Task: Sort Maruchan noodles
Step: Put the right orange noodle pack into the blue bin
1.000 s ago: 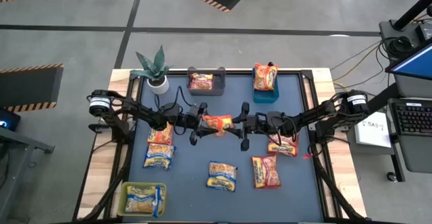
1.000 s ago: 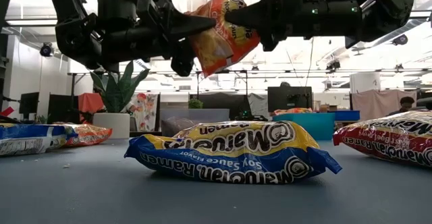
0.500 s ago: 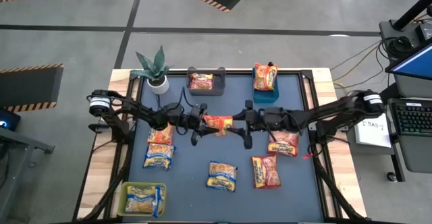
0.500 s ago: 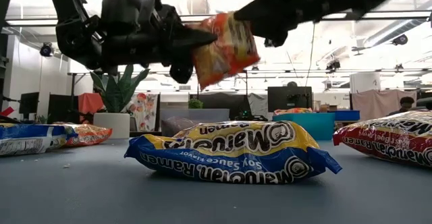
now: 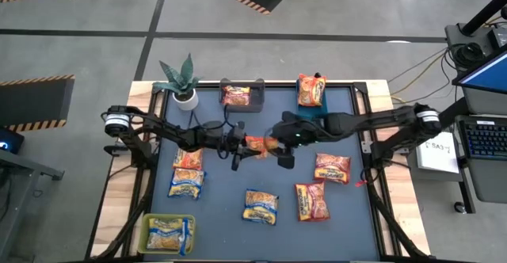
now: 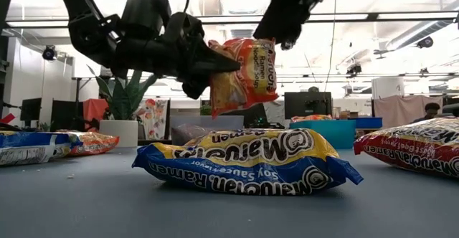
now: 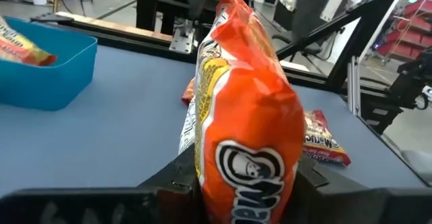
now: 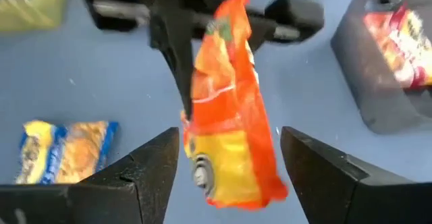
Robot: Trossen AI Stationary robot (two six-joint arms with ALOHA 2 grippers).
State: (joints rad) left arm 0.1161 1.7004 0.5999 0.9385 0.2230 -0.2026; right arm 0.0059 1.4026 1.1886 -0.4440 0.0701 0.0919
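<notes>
Holding an orange packet (image 5: 257, 144) aloft mid-worktop, left tool (image 5: 240, 146) clamped on it.
Right tool (image 8: 229, 166) spread wide, straddling the packet's free end; long axis upright.

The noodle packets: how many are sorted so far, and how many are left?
Three bins each hold packets: green bin, grey bin, blue bin. The left gripper holds an orange packet in the air, with the right gripper open around it. Five packets lie loose on the table.
</notes>
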